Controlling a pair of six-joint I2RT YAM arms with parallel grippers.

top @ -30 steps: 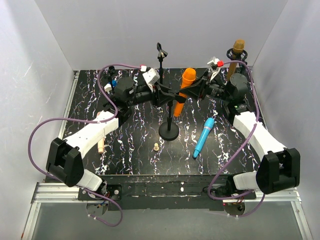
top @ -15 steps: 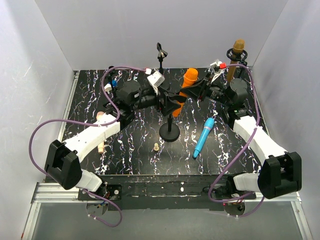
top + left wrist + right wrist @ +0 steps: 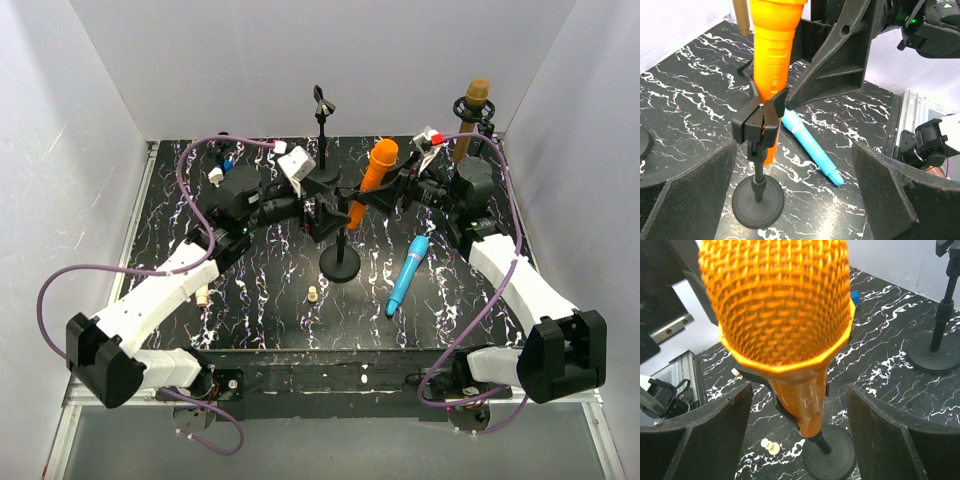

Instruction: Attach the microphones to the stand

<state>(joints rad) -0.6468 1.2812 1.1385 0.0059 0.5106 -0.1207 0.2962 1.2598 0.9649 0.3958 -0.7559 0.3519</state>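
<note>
Orange mic (image 3: 375, 170) sits in the clip (image 3: 760, 122) of the centre stand (image 3: 339, 266), tilted w/ its head to the upper right. Left tool (image 3: 318, 205) is spread wide, nothing btwn the fingers. Right tool (image 3: 395, 185) is spread too; in its wrist view the mic head has a gap on either side.

Golden-brown mic (image 3: 472, 115) stands racked at upper right. Light blue mic (image 3: 408, 275) lies flat on the table (image 3: 260, 300), right of the stand base, long axis approx top-to-bottom of frame, leaning left at the near end. It's below the right tool, so prob. the right arm's pick. Pink mic (image 3: 203, 292) lies at lower left, mostly under the left arm.
</note>
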